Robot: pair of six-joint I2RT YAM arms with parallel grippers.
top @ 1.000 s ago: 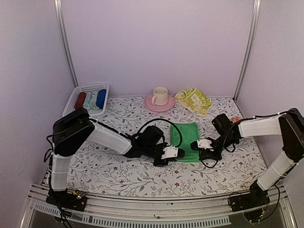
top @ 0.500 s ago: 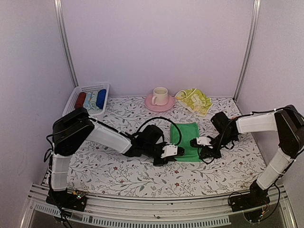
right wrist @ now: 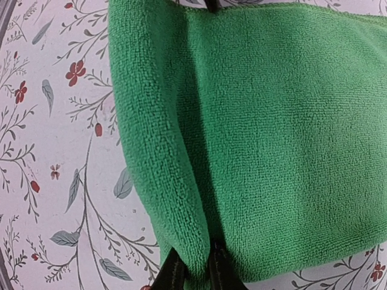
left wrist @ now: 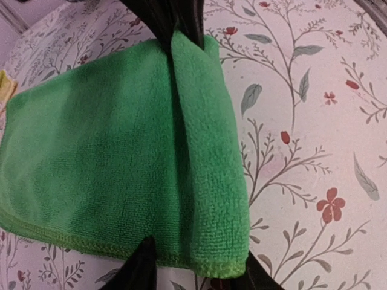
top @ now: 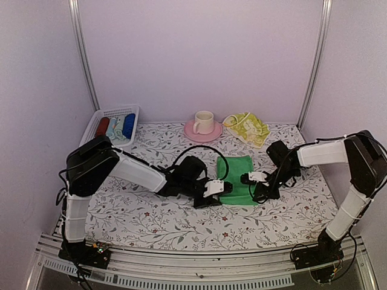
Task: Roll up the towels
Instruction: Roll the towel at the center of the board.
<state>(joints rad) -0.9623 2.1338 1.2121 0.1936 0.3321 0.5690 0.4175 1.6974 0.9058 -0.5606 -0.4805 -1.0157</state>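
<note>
Where the green towel (top: 237,171) lies on the desk (top: 151,217), nearer than the pink saucer (top: 211,136), its edge farthest from the saucer is folded over. Left gripper (left wrist: 198,275): jaws parted, loosely astride one end of the fold. Right gripper (right wrist: 195,272): jaws nearly closed, pinching the other end. Yellow towel (top: 248,127) lies crumpled just right of the saucer.

High rear overview; two wrist close-ups, both on green towel (left wrist: 121,151)
</note>
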